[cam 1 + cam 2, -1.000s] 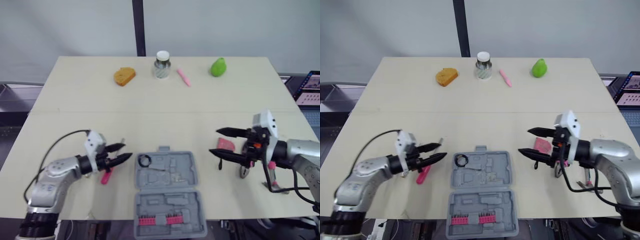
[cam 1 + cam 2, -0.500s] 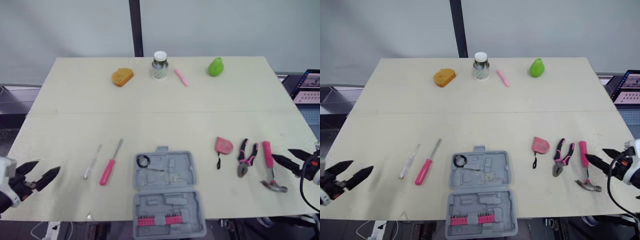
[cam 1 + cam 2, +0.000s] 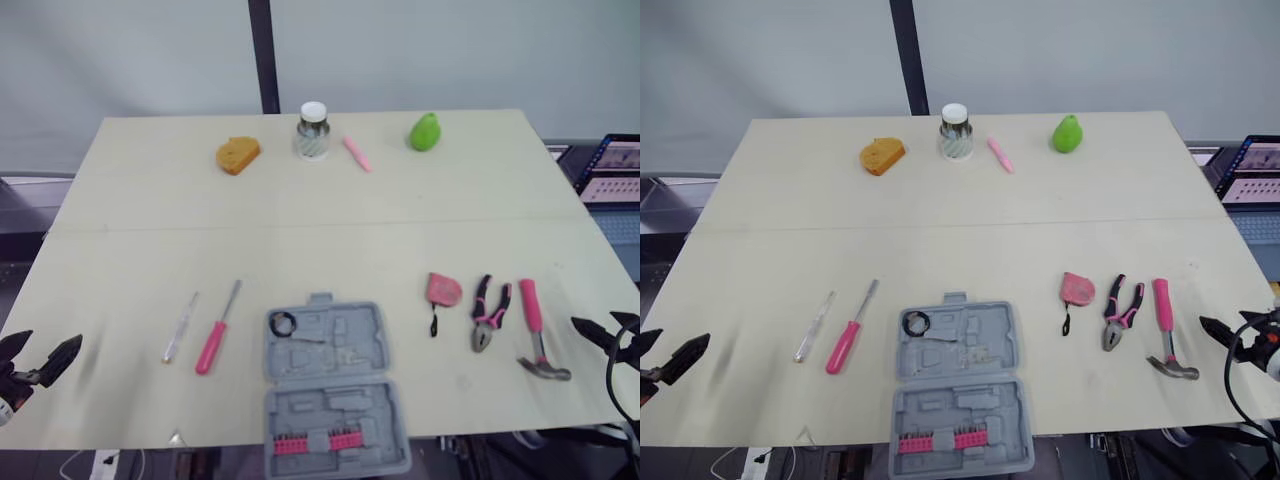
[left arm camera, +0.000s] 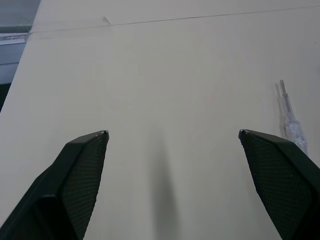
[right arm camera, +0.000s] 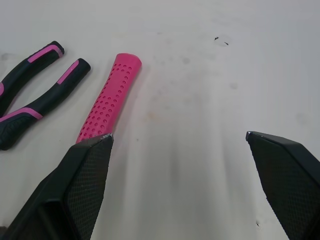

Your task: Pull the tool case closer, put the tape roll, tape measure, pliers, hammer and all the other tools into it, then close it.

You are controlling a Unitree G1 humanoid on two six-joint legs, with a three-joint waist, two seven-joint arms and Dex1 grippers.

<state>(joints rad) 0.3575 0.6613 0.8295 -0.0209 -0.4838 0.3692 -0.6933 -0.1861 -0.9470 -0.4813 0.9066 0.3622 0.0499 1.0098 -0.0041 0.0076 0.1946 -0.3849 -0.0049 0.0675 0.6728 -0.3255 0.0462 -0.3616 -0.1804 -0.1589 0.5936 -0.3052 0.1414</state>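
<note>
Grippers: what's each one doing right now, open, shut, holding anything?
Left gripper: open, holding nothing.
Right gripper: open, holding nothing; the hammer lies on the table beside it.

The table (image 3: 320,220) is surfaced in pale, matt, plain laminate, faintly scuffed. The tool case (image 3: 330,385) is moulded in matt grey plastic. The hammer (image 5: 106,107) is fitted with a pink, dimpled rubbery grip and a bare metal head. The pliers (image 5: 42,102) are sheathed in smooth black-and-pink plastic. The fingers (image 4: 80,180) of the left gripper (image 4: 172,134) and right gripper (image 5: 179,136) are faced with a black, finely cross-hatched texture.
</note>
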